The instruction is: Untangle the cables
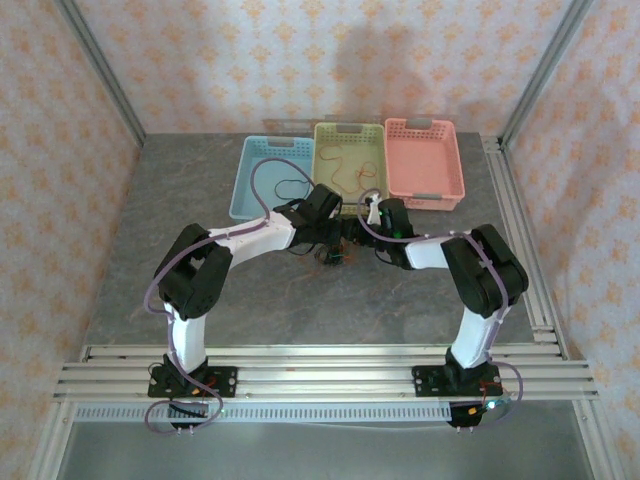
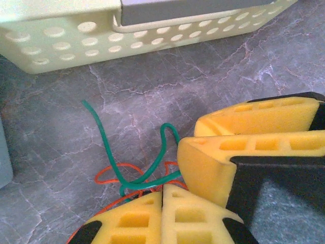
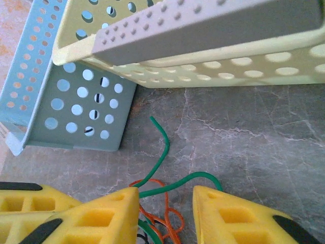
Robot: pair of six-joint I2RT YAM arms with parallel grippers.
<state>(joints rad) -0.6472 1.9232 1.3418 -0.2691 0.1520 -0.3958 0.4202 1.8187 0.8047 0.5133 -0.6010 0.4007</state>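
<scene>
**Inspection: both tools at the cable tangle, in front of the baskets**

My left tool [image 2: 162, 195] is fully closed, with its yellow pads pressed flat together. The green cable [image 2: 104, 147] and the orange cable [image 2: 109, 173] run in under its tips. I cannot tell whether either strand is actually pinched.

My right tool [image 3: 165, 198] stands partly apart, with a clear gap between its pads, and clamps nothing. The green cable crosses that gap. Orange loops and a black cable [image 3: 147, 235] lie in the gap beneath it. The two tools sit just beside each other, tips close over the same bundle.

The cables [image 1: 333, 256] lie tangled on the grey marbled bench [image 1: 180, 190], between my two tools and near the front of the baskets. In the wrist views the green cable makes one small loop beside the orange loops. Its free end points toward the yellow-green basket [image 1: 350, 128] and stops short of the perforated wall.

Three baskets stand in a row at the far side of the bench, side by side. The blue basket [image 1: 243, 180] is on the left, the yellow-green one is in the middle, and the pink basket [image 1: 425, 124] is on the right.

From above, a loose orange-red cable [image 1: 350, 172] lies inside the yellow-green basket. A loose dark cable [image 1: 290, 187] lies inside the blue one. Both are apart from the tangle.
</scene>
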